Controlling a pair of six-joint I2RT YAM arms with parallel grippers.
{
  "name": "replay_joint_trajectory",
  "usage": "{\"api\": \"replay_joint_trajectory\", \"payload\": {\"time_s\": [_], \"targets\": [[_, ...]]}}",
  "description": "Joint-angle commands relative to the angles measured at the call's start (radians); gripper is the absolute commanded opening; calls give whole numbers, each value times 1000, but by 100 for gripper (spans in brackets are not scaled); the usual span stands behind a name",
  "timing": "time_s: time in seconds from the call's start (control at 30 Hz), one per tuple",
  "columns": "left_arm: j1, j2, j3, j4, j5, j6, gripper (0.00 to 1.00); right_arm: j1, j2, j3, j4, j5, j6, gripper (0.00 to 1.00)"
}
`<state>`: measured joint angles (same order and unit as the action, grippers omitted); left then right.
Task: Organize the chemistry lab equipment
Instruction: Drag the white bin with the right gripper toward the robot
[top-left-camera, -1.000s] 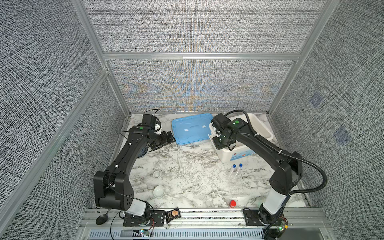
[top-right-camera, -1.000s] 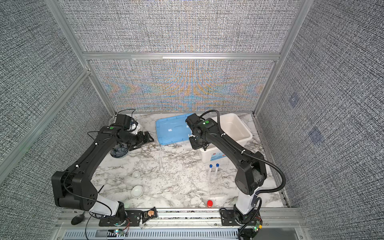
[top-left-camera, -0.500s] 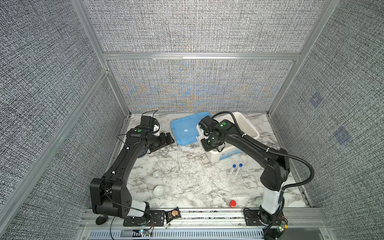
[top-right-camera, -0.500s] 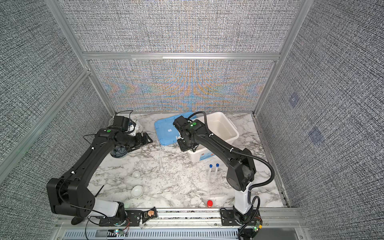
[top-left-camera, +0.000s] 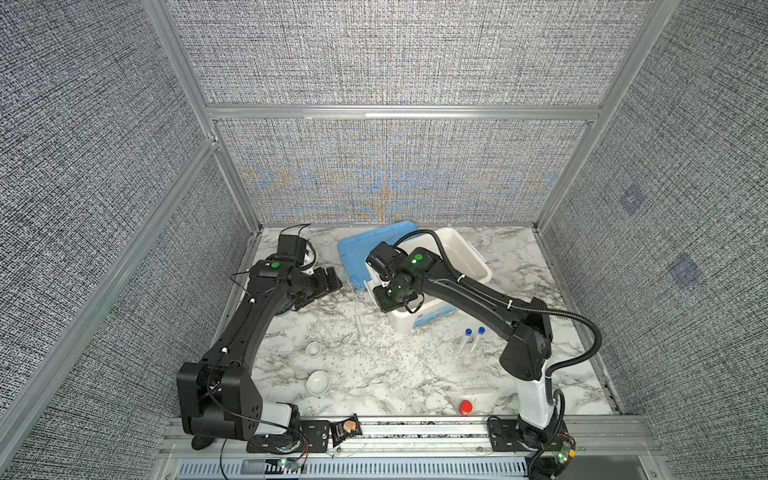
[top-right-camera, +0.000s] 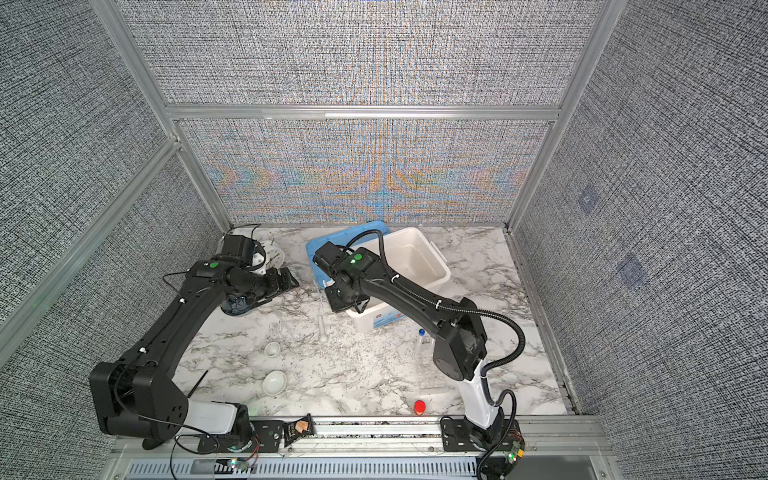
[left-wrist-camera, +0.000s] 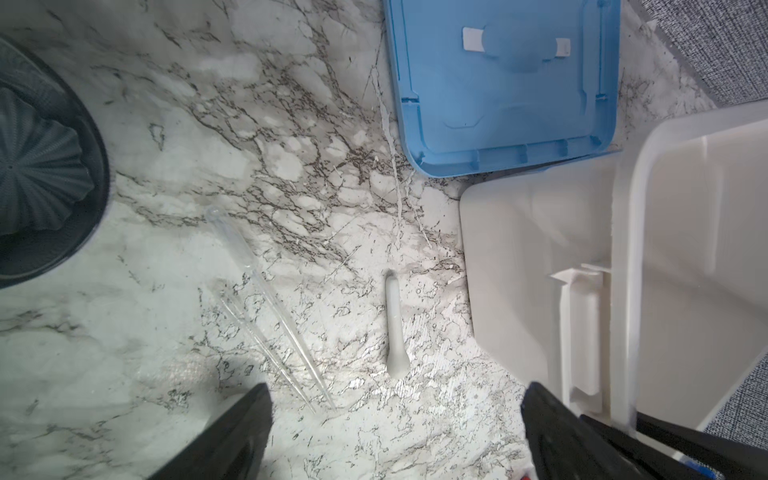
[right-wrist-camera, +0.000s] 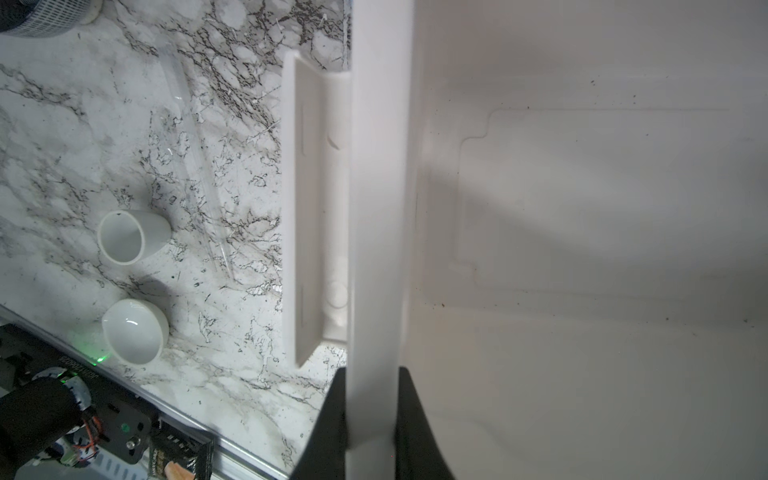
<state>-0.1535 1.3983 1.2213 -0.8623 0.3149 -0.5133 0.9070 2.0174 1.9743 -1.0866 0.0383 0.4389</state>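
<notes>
My right gripper (right-wrist-camera: 371, 374) is shut on the rim of the white bin (right-wrist-camera: 380, 208), at the bin's left end in both top views (top-left-camera: 392, 297) (top-right-camera: 343, 299). The left gripper (left-wrist-camera: 395, 399) hangs open and empty over the marble, left of the bin (top-left-camera: 332, 282). A white pestle (left-wrist-camera: 394, 328) lies just ahead of it, seen too in a top view (top-left-camera: 360, 328). Two white dishes (top-left-camera: 313, 349) (top-left-camera: 318, 382) sit nearer the front, both upright. Two blue-capped tubes (top-left-camera: 473, 338) lie in front of the bin.
A blue lid (top-left-camera: 361, 249) lies flat behind the bin. Clear thin pipettes (left-wrist-camera: 257, 299) lie beside the pestle. A dark ribbed round dish (left-wrist-camera: 41, 178) sits under the left arm, a white clock (top-right-camera: 270, 253) behind it. A red cap (top-left-camera: 466, 407) and snack packet (top-left-camera: 345, 430) are at the front.
The right gripper has dragged the white bin leftward, toward the middle of the table. The left gripper has shifted slightly and stays open.
</notes>
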Motion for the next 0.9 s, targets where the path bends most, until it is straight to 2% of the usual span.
{"api": "replay_joint_trajectory", "payload": {"time_s": [0.0, 0.07, 0.23, 0.37, 0.5, 0.63, 0.8, 0.87], "targets": [[7, -9, -9, 8, 7, -43, 96, 14, 0, -3, 35, -90, 60, 12], [14, -10, -9, -30, -27, -65, 98, 25, -2, -6, 48, -106, 63, 16], [33, -9, -22, -99, -92, -89, 97, 61, -20, -41, 117, -130, 60, 16], [37, -6, -26, -135, -137, -115, 97, 74, -30, -47, 122, -114, 69, 31], [36, 4, -57, -120, -132, -128, 85, 74, -59, -67, 137, -111, 59, 39], [36, 34, -67, -105, -137, -139, 80, 69, -114, -69, 143, -83, 18, 48], [33, 56, -69, -102, -139, -167, 74, 46, -200, -85, 174, -42, -54, 51], [32, 54, -97, -83, -137, -172, 68, 41, -254, -138, 229, 2, -85, 51]]}}
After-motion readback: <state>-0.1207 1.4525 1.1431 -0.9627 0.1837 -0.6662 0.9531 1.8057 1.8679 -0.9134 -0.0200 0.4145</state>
